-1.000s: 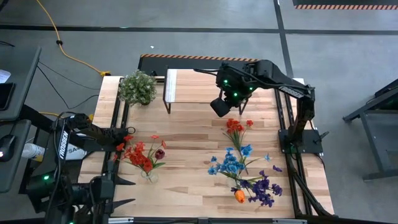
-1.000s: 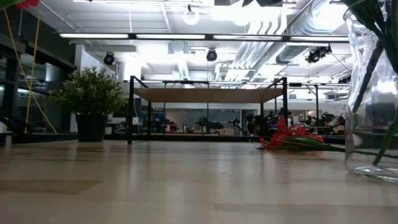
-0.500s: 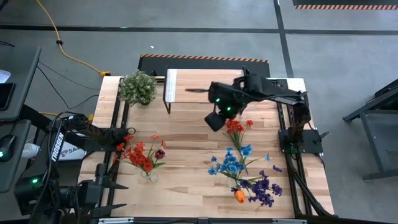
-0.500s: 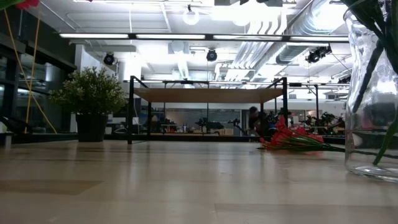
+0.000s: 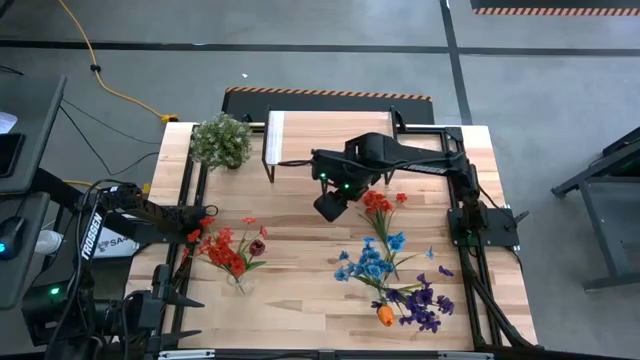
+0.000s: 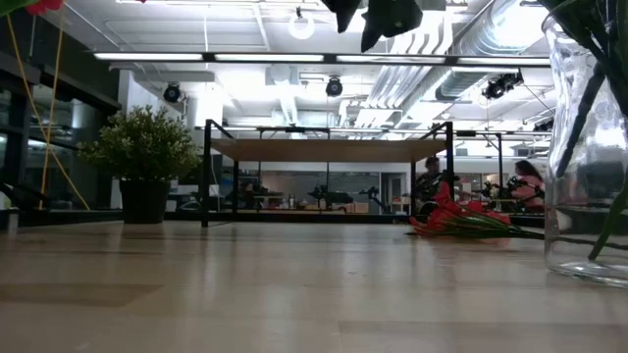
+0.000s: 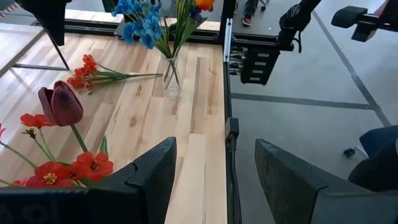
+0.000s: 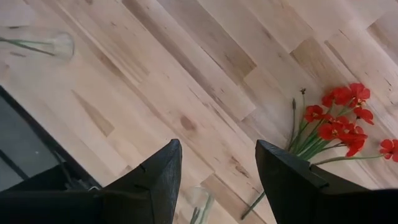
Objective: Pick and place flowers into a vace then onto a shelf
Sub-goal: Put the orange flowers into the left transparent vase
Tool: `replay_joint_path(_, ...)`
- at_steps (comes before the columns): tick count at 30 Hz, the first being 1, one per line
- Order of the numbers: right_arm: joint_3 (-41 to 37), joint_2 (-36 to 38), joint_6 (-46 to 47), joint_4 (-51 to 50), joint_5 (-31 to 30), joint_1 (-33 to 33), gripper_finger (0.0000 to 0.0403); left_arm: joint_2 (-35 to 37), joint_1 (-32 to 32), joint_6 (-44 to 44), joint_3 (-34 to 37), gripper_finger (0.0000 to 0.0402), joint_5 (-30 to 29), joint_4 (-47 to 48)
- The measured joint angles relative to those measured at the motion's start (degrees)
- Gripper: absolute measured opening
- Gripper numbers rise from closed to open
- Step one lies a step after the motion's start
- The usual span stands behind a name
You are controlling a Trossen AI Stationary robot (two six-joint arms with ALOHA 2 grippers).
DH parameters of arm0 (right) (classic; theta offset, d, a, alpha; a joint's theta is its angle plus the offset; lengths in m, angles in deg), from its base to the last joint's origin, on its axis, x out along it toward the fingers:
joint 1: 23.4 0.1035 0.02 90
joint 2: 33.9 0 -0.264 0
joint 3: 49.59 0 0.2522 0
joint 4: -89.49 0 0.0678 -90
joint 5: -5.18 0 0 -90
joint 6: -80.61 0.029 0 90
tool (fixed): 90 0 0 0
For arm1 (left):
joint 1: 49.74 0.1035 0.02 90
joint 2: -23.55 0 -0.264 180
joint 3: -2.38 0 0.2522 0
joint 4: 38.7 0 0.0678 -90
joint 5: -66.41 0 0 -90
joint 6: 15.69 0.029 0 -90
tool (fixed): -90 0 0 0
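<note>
The right gripper [image 5: 330, 207] hangs spread and empty above the bench [image 5: 300, 240]. The loose red flowers [image 5: 378, 205] lie just beside it toward the right arm's base, stems running on toward the blue flowers [image 5: 368, 262]. The shelf [image 5: 300, 135] stands behind. The left gripper [image 7: 214, 168], also spread, waits by the vase [image 5: 238, 281], well apart; the right arm is nearer.

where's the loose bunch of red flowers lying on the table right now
In the high view the loose bunch of red flowers lies on the wooden table, right of centre, beside the right tool and just in front of the wooden-topped shelf.
</note>
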Motion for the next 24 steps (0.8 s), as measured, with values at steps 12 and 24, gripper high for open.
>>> replay_joint_path(12, -0.08, -3.13, 0.65, 0.04, -0.92, 0.21, 0.0195, 0.10, -2.38, -0.05, 0.02, 0.0250, -0.78, 0.05)
replay_joint_path(24, -35.29, 5.75, 7.20, 0.21, 2.76, 2.92, 0.0195, 0.28, -2.43, -0.07, 0.04, 0.0250, 0.01, 0.04)
